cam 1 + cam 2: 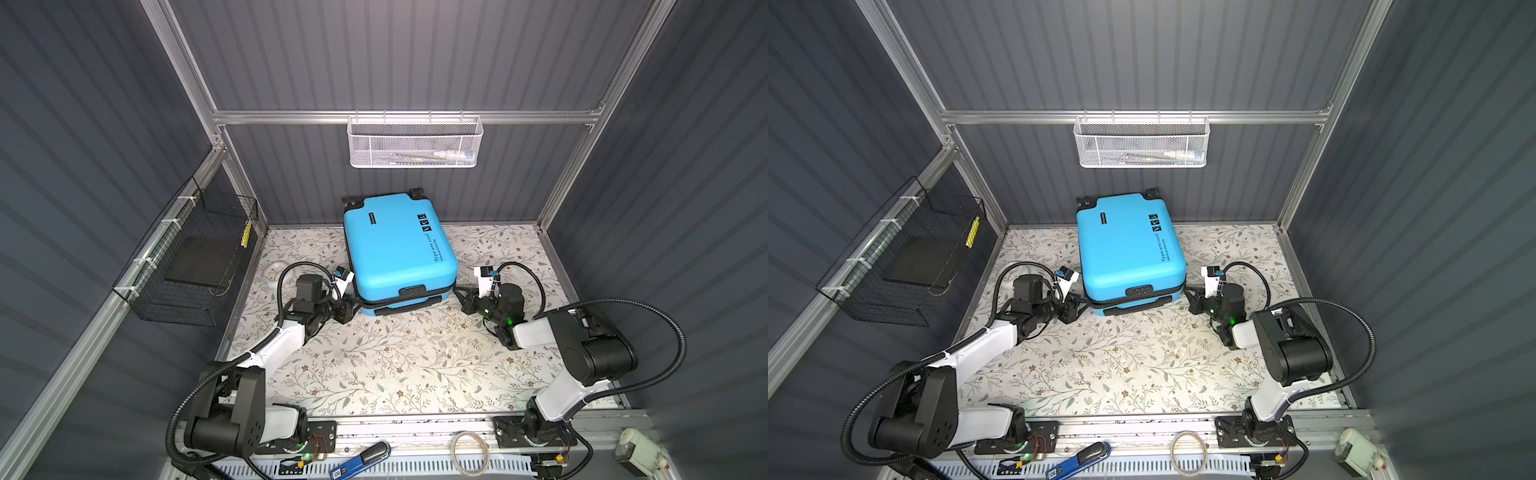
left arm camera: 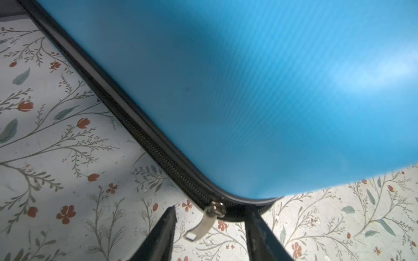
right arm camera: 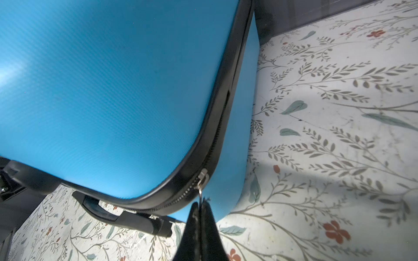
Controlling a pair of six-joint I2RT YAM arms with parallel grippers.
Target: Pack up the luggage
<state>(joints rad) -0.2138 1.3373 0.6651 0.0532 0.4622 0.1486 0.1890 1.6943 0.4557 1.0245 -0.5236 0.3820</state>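
Now R gripper nips luggage zip pull, L gripper gaping

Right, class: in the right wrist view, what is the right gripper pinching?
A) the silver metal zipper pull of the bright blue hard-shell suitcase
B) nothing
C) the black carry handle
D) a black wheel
A: the right gripper has its jaws shut on the silver metal zipper pull at a corner of the bright blue hard-shell suitcase; the black carry handle lies clear of them.
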